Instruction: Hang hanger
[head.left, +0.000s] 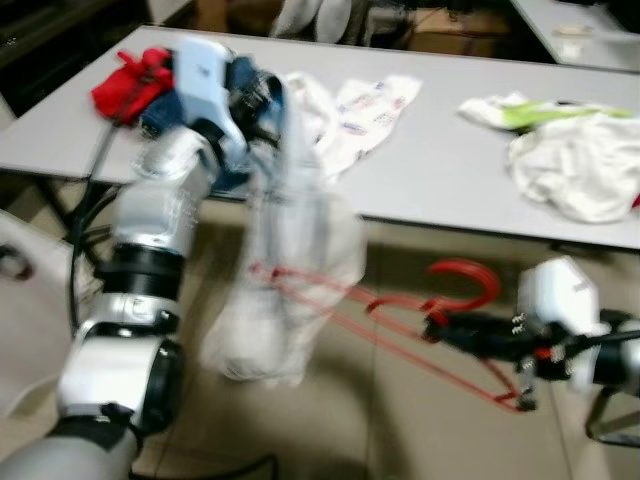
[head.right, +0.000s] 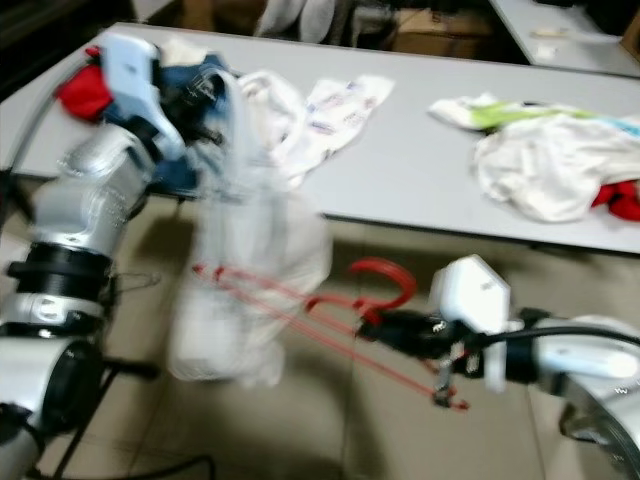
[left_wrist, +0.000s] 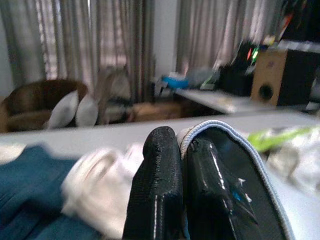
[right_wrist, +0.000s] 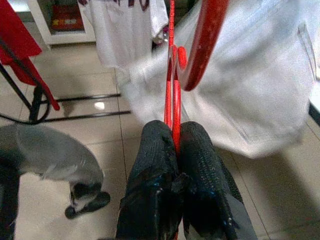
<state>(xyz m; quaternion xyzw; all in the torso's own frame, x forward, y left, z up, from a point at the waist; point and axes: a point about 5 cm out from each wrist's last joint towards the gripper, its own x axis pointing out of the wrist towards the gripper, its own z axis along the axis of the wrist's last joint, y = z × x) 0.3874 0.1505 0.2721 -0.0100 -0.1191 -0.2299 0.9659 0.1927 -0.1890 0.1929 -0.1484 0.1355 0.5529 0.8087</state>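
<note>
Right tool (right_wrist: 172, 145) clamps red hanger (head.left: 400, 310); left tool (left_wrist: 182, 150) pinches white garment (head.left: 290, 290) (blurred).

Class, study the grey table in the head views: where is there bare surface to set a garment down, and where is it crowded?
The table has one bare stretch mid-surface, between the printed white cloth and the white-and-green clothes pile. A narrower bare strip runs along the far edge. The robot's-left end is crowded: red garment, blue garment and the left gripper.
</note>
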